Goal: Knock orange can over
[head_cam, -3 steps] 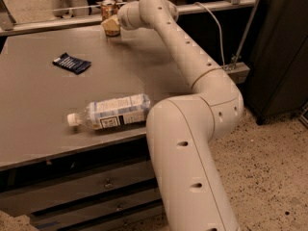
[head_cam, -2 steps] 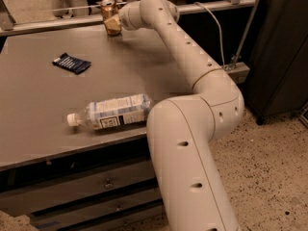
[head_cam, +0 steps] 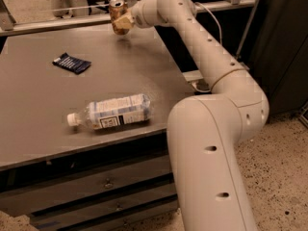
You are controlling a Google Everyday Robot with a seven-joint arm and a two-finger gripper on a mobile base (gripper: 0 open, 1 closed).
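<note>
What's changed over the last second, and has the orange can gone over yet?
The end effector and the arm behind it shifted slightly right, and the orange can against it moved a little with it. The can is not over: it is held upright near the table's far edge. The water bottle on its side and the dark packet stayed put.

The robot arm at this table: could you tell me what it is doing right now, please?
The robot arm reaches across the table to its far edge, where its tool is up against the orange can. The can is held roughly upright, so it has not been knocked over yet. Nearer the front, a clear water bottle lies on its side, and a dark blue packet lies flat on the left; the arm touches neither.
</note>
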